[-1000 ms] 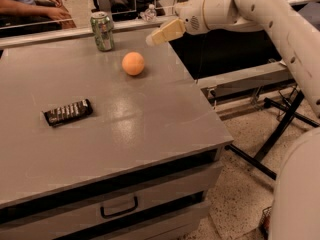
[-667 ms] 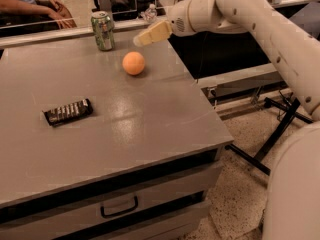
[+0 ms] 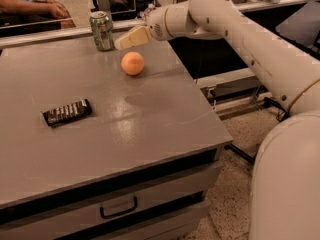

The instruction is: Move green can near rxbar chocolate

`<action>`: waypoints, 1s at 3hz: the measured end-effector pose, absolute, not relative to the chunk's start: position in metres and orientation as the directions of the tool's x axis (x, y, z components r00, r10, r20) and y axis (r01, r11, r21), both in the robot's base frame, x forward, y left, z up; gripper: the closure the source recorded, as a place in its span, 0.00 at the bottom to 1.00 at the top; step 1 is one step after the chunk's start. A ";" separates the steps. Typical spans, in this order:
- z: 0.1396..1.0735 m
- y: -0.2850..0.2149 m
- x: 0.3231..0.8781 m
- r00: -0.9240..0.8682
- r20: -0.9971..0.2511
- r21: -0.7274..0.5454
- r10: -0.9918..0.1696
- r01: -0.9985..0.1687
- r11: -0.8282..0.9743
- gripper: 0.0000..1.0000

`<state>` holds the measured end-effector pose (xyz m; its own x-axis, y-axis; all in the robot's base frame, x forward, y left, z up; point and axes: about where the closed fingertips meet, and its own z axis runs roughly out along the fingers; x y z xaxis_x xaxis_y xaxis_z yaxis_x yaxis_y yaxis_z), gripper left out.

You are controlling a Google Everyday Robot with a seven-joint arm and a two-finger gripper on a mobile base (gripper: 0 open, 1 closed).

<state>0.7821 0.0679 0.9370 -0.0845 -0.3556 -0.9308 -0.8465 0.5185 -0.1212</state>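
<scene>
The green can (image 3: 102, 31) stands upright at the far edge of the grey table (image 3: 150, 129), silver top up. The rxbar chocolate (image 3: 67, 112) lies flat in its dark wrapper at the left middle of the table, well in front of the can. My gripper (image 3: 125, 40) hangs in the air just right of the can, above the table and apart from it. Its pale fingers (image 3: 134, 36) point left toward the can. It holds nothing that I can see.
An orange ball (image 3: 132, 63) sits on the table just below the gripper, right of the can. A person's arms (image 3: 35, 6) rest behind the table at the far left. The table's right edge drops to a speckled floor (image 3: 235, 149). A drawer handle (image 3: 118, 210) shows in front.
The arm has swung left along the far edge. The gripper has gone from well right of the can to just beside it. Can, ball and bar have not moved.
</scene>
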 end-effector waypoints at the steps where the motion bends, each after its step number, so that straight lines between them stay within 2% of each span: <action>1: 0.930 0.084 0.804 -0.071 -0.934 -0.143 -0.351 -0.825 0.547 0.00; 3: 0.918 0.102 0.846 -0.129 -0.937 -0.107 -0.324 -0.778 0.619 0.00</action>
